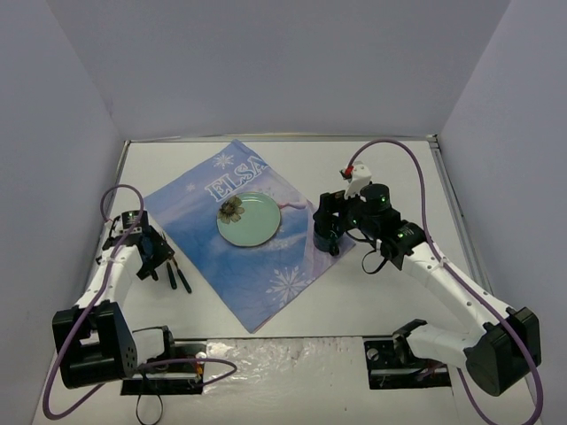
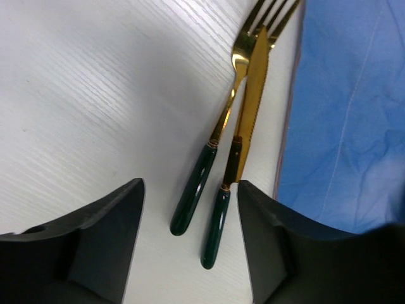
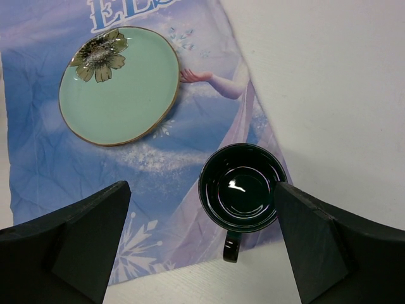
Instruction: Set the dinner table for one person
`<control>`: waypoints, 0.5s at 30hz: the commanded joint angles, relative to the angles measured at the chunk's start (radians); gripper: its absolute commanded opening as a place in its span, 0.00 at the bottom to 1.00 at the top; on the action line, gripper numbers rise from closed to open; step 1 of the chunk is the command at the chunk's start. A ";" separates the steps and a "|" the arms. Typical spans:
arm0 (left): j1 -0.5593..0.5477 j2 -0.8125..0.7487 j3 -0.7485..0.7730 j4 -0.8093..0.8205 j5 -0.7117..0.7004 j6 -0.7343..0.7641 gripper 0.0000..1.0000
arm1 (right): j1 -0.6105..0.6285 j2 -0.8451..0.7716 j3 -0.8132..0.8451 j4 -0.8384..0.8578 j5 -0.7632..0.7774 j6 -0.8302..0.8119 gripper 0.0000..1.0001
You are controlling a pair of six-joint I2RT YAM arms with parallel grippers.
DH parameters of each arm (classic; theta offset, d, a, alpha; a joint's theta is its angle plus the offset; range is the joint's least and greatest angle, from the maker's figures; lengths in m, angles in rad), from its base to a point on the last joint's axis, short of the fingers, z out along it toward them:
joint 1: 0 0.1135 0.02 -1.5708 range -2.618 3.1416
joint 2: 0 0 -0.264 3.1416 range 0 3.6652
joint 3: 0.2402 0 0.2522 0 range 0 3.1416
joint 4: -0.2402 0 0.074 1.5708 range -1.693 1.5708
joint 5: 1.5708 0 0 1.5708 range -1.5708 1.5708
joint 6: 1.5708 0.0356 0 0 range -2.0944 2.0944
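Observation:
The white dinner table [image 1: 399,168] carries a blue "ELSA" cloth [image 1: 257,257] with a pale green flowered plate [image 1: 249,219] on it. A dark mug [image 3: 242,188] stands upright on the cloth's corner, handle toward me. My right gripper [image 3: 202,190] is open above it, the mug close to the right finger. A gold fork [image 2: 218,120] and a gold knife [image 2: 248,101], both with dark green handles, lie side by side on the table left of the cloth. My left gripper [image 2: 190,202] is open and low over their handles, holding nothing.
The cloth's edge [image 2: 354,114] lies just right of the knife. The plate also shows in the right wrist view [image 3: 120,85]. White walls enclose the table on the left, back and right. Both arm bases sit at the near edge.

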 commanded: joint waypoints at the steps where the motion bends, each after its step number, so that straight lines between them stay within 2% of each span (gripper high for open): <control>1: 0.017 0.026 0.012 0.031 0.005 -0.001 0.52 | 0.005 -0.035 0.014 0.074 -0.046 0.016 0.93; 15: 0.016 0.132 -0.008 0.079 0.009 0.005 0.47 | 0.029 -0.056 -0.002 0.084 -0.028 0.018 0.93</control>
